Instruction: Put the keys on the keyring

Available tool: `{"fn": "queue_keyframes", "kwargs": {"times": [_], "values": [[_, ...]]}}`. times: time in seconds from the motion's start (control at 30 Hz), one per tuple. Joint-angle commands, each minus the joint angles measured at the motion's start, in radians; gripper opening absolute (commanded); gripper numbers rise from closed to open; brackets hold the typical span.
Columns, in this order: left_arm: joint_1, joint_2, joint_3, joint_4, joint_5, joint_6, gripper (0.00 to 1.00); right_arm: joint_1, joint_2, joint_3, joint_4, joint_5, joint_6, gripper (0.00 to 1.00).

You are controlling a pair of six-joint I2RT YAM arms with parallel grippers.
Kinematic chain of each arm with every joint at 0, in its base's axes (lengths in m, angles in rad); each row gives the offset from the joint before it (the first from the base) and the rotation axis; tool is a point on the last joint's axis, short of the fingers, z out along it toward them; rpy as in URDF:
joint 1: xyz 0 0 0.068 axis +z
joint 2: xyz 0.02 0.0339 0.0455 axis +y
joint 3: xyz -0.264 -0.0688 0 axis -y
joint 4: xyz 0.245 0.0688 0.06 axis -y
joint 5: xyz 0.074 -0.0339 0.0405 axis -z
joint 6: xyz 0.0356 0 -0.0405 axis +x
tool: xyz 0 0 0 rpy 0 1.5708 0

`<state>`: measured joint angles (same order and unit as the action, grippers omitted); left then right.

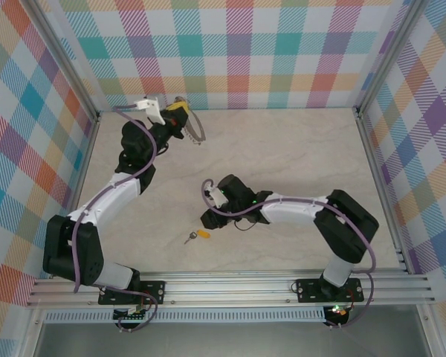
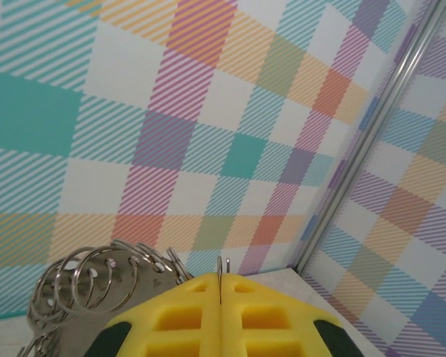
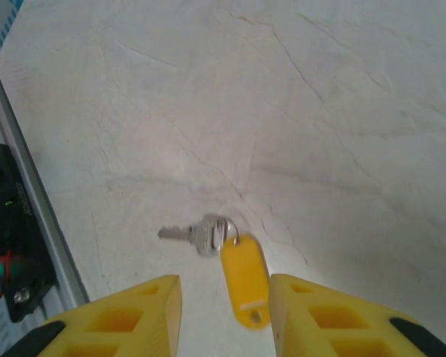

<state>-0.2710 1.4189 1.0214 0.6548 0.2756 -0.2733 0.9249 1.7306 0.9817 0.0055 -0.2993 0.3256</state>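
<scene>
Key [image 3: 227, 256] flat on tabletop [image 3: 320, 111], ahead of and below spread right fingers [image 3: 134, 320], blade angling away; left fingers [image 2: 186, 320] clench keyring [image 2: 97, 282].

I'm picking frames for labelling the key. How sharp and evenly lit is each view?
Top external: even light, sharp, only soft shadows on the table, key tiny. Right wrist: key slightly soft, yellow fingers blurred, no glare. Left wrist: keyring loops fairly crisp, near fingers soft.
</scene>
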Motion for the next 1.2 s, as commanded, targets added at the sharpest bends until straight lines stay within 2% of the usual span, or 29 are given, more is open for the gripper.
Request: {"fn": "queue_keyframes", "kwargs": {"times": [0.0, 0.27, 0.5, 1.17], "values": [[0.014, -0.055, -0.006, 0.022, 0.019, -0.003, 0.00, 0.010, 0.062, 0.081, -0.054, -0.052, -0.142, 0.36], [0.027, -0.068, -0.008, 0.023, 0.020, -0.005, 0.00, 0.023, 0.167, 0.164, -0.107, -0.135, -0.230, 0.35], [0.029, -0.062, -0.007, 0.025, 0.023, -0.006, 0.00, 0.036, 0.204, 0.202, -0.155, -0.182, -0.265, 0.39], [0.029, -0.044, 0.003, 0.032, 0.037, -0.019, 0.00, 0.048, 0.297, 0.278, -0.242, -0.125, -0.329, 0.41]]}}
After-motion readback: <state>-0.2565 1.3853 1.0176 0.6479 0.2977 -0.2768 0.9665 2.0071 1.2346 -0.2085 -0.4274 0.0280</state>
